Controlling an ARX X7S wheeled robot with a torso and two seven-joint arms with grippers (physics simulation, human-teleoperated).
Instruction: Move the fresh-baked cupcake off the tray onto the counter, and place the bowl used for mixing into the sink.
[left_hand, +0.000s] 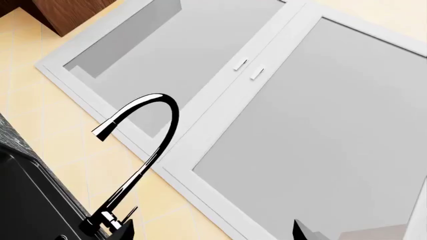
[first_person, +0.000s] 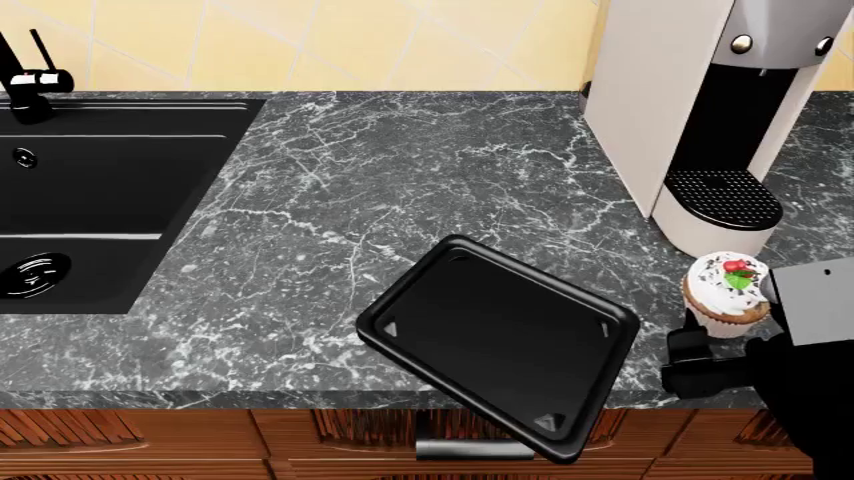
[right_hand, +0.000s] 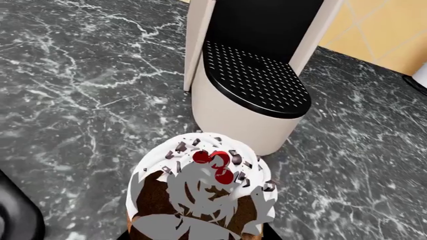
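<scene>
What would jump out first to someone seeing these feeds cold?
Probably the cupcake, white-frosted with red berries, off the tray and at the counter's right end, just in front of the cream coffee machine, with the right gripper close against it. Next, the empty black tray, skewed and overhanging the front edge. At far left sits the black sink; no bowl shows in it.

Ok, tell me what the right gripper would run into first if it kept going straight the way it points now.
Past the cupcake sitting at the right gripper, the line leads to the coffee machine, probably its rounded base under the perforated drip tray. Depth is hard to judge.
</scene>
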